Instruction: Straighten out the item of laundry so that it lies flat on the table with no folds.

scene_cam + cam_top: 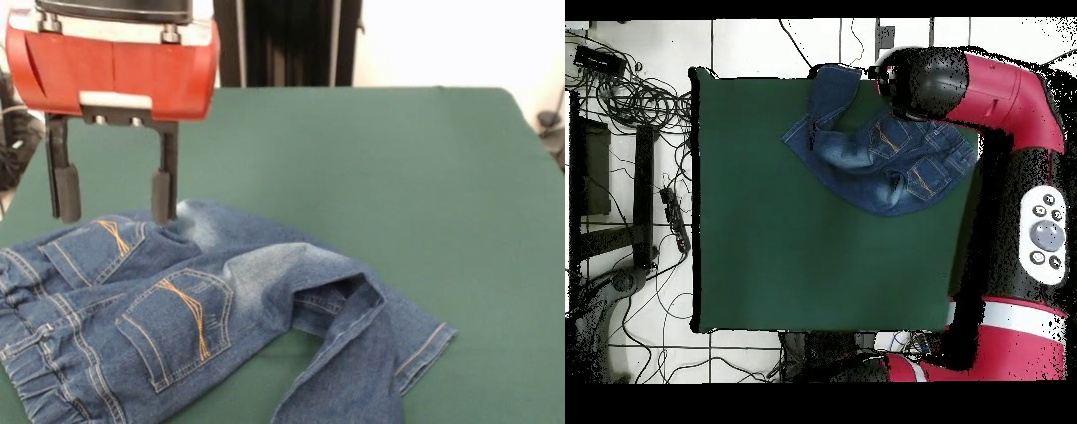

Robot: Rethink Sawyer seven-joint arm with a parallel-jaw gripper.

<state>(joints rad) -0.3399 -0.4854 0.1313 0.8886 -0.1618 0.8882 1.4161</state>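
1. Covering most of both views, the table [353, 159] carries a dark green cloth, bare over most of its surface.
2. Red and black arm [1015, 150] runs along one long edge of the table in the overhead view, its upper end reaching over the jeans' waist and hiding part of it.
3. Jeans [221, 300] lie bunched at one end of the table, back pockets up, waistband at the left edge of the front view. One leg is folded back on itself, with a gap of green cloth showing between the legs. In the overhead view one leg reaches the table's far edge.
4. Floor around the table: white tiles, with loose black cables [635, 100] and dark stands on the side opposite the arm, well apart from the jeans.
5. Gripper [113, 196] hangs upright over the jeans' upper edge, near one orange-stitched pocket [93, 247]. Fingers [162, 196] are spread wide with nothing between them; the tips are well above the denim, not touching it.
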